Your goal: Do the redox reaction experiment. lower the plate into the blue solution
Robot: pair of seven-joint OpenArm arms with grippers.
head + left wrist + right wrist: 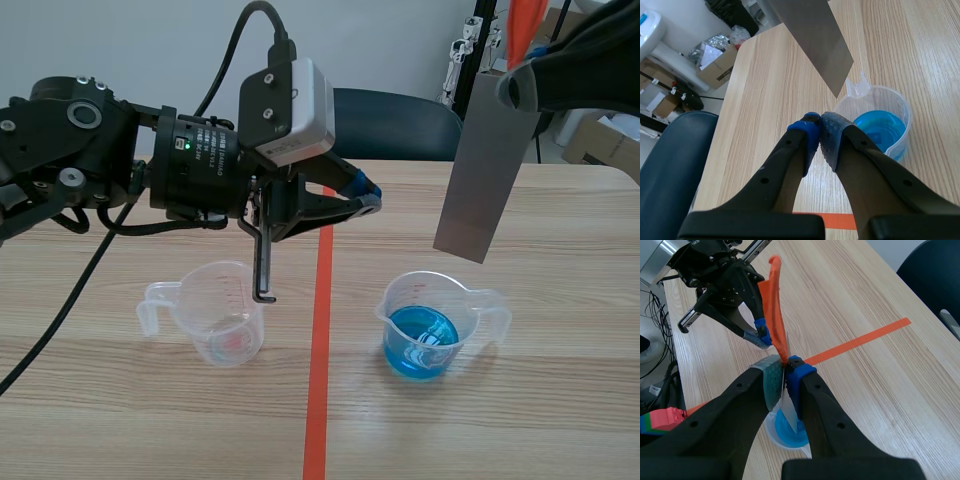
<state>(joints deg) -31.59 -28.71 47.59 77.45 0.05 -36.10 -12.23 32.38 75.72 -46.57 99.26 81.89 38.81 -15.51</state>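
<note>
right gripper (785, 372) is clamped on the top end of the thin grey rectangular metal plate (485, 170), w/ an orange-red strip (775, 305) sticking up out of the same grip. plate hangs slightly tilted in the air, its lower edge above the clear plastic beaker of blue solution (430, 320), not touching rim or liquid. in the right wrist view the plate's edge runs down btwn the fingers toward the blue liquid under them. left gripper (362, 197) hovers over the orange-red tape line (320, 350), blue pads pressed together w/ nothing in them; the beaker sits just ahead of its tips. empty clear plastic measuring cup w/ red marks (215, 315) stands on the light wooden table (560, 400) on the left arm's side of the tape, well apart from the beaker. dark blue chair (400, 120) is behind the table.
</note>
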